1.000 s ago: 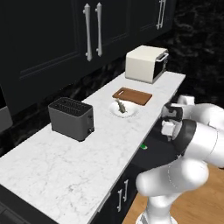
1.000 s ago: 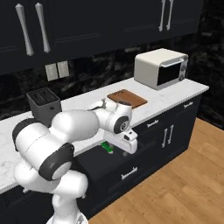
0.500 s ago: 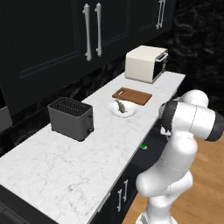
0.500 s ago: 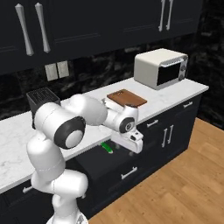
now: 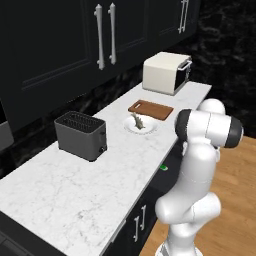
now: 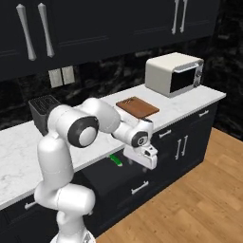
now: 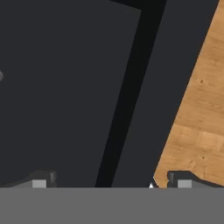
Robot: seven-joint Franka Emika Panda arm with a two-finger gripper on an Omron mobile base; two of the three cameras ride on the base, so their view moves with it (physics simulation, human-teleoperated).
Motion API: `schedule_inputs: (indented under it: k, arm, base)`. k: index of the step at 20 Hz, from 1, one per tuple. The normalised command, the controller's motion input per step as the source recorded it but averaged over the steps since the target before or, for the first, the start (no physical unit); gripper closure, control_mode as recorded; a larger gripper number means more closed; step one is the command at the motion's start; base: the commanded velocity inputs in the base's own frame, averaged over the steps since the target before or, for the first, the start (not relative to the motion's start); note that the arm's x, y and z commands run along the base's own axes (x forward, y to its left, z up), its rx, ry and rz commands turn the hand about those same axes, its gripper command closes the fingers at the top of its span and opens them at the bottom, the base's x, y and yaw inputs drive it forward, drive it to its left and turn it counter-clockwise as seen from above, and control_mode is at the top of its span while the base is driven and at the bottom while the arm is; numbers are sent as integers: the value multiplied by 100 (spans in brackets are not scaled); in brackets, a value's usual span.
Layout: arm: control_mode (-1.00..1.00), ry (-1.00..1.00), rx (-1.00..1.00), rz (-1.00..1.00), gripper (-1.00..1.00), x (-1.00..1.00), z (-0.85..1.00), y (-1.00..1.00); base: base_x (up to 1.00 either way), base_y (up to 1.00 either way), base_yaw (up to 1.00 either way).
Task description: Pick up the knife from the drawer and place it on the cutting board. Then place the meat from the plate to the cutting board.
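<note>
The knife's bright green handle (image 6: 115, 160) pokes out in the open black drawer (image 6: 102, 173) under the counter edge, and the handle also shows as a green speck (image 5: 163, 167); the blade is hidden. My gripper (image 6: 145, 158) hangs just right of the handle, in front of the drawer and apart from the knife. In the hand view the gripper (image 7: 109, 181) is open, its fingertips (image 7: 41, 179) wide apart with nothing between them. The reddish-brown cutting board (image 5: 151, 109) lies on the counter. Beside it the white plate (image 5: 148, 129) holds the grey-brown meat (image 5: 137, 120).
A black toaster (image 5: 80, 134) stands left on the marble counter (image 5: 60, 195). A cream microwave (image 5: 166, 72) sits at the far end. The hand view looks down on the open dark drawer and wooden floor (image 7: 201, 109). Upper cabinets with silver handles (image 5: 105, 35) hang above.
The arm's elbow has swung up from a folded pose to an upright one. The hand has shifted slightly right and down beside the drawer. The knife, board and meat have not moved.
</note>
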Motion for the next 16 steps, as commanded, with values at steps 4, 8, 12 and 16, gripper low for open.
schedule_inputs:
  k: [4,8,12,16]
  arm:
    - [-100,2,0,0,-100,0,-34,-9]
    - [-100,3,0,0,-100,0,-40,0]
    - [-100,2,0,0,-100,-8,-31,-14]
    - [-100,2,3,-1,-100,-61,0,-56]
  base:
    - [0,0,0]
    - [0,0,0]
    - [0,0,0]
    - [0,0,0]
